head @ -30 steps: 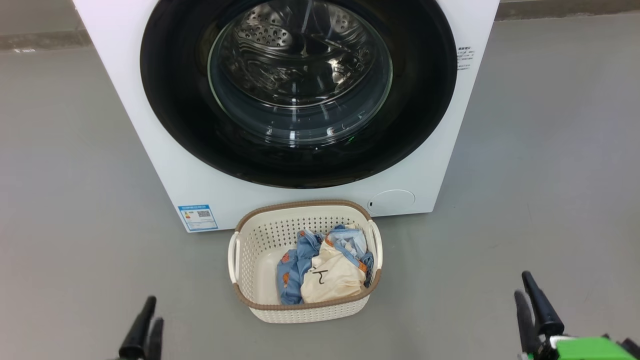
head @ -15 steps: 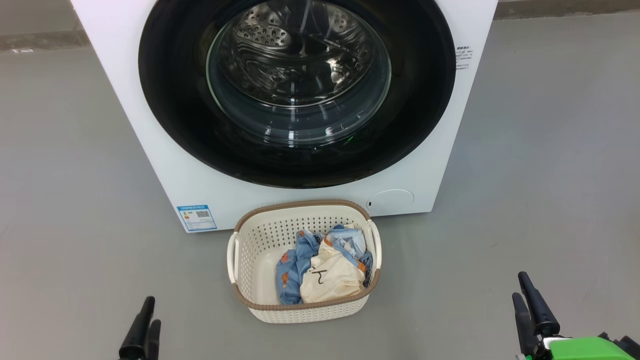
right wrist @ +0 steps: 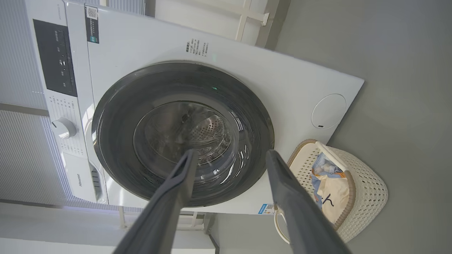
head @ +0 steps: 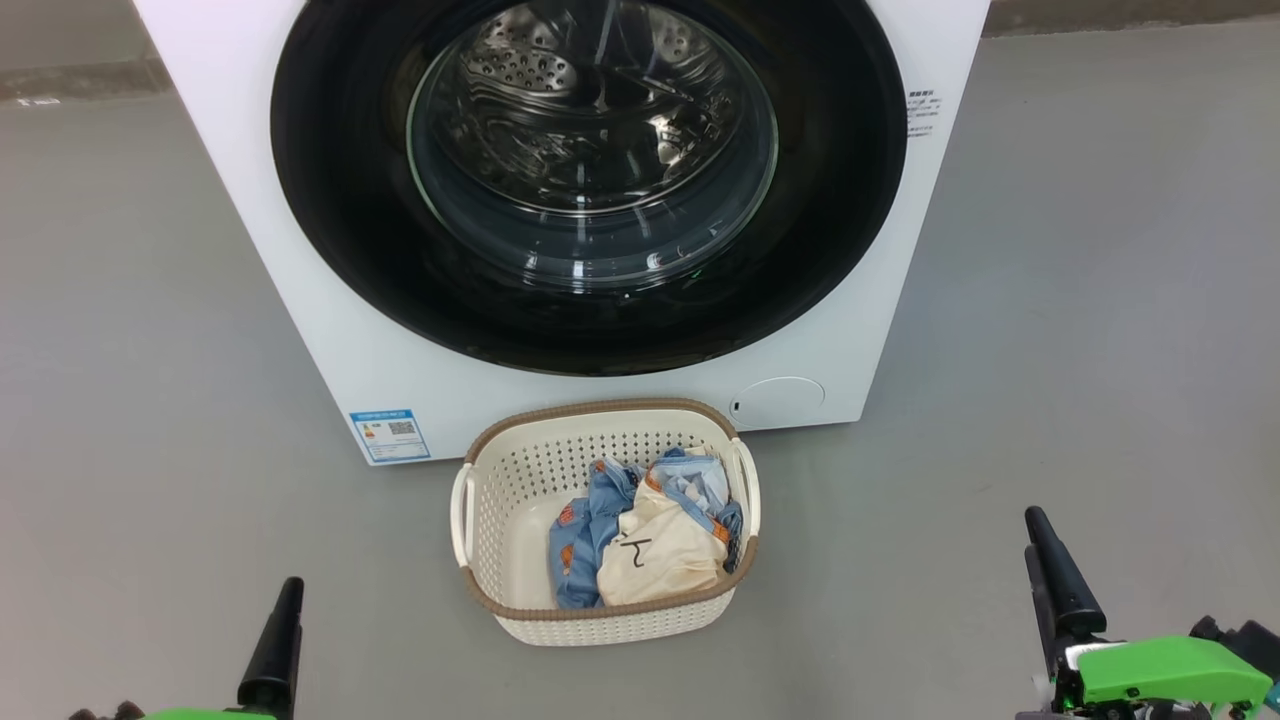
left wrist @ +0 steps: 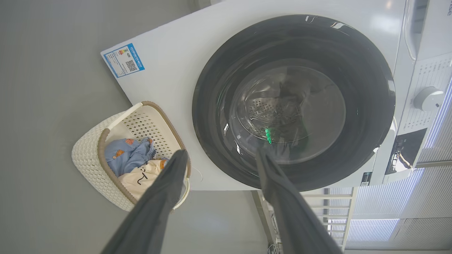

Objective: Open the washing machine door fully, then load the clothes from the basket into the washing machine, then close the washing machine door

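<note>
The white washing machine stands ahead of me. Its round black washing machine door lies shut against the front, and the steel drum shows through the glass. The cream basket sits on the floor before it, holding the clothes, blue printed and cream pieces. My left gripper is low at the left and my right gripper low at the right, both well short of the basket. In the left wrist view my left gripper is open and empty. My right gripper is likewise open and empty.
Grey floor spreads on both sides of the machine and basket. A blue label sticker and a round flap mark the machine's lower front. The control dial sits on the top panel. A white frame stands behind the machine.
Both grippers have spread their fingers wider. The right gripper has risen a little in the head view. The view itself has shifted slightly.
</note>
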